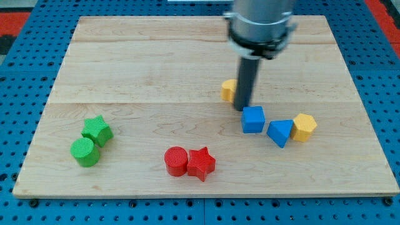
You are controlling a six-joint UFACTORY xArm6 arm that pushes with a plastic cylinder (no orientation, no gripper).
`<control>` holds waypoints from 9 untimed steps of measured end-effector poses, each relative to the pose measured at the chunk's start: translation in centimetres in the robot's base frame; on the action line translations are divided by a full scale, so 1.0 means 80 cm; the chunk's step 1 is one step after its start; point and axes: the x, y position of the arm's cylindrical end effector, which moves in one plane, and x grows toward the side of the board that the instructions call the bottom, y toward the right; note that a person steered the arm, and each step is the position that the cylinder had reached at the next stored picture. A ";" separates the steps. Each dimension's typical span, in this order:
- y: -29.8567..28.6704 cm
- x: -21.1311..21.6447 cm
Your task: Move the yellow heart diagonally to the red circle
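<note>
A yellow block (pixel 229 90), probably the yellow heart, sits just right of the board's middle, its right side hidden behind my rod. My tip (pixel 242 108) touches the board at this block's lower right edge, just above the blue cube (pixel 253 119). The red circle (pixel 176 160) lies near the view's bottom, to the lower left of the yellow block, touching the red star (pixel 201 163) on its right.
A blue triangle (pixel 280 132) and a yellow pentagon-like block (pixel 304 127) lie right of the blue cube. A green star (pixel 97 130) and a green circle (pixel 84 152) sit together at the lower left. The wooden board (pixel 156 62) rests on a blue pegboard.
</note>
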 end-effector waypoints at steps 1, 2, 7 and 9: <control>-0.078 -0.093; -0.051 -0.079; 0.028 -0.055; 0.046 -0.033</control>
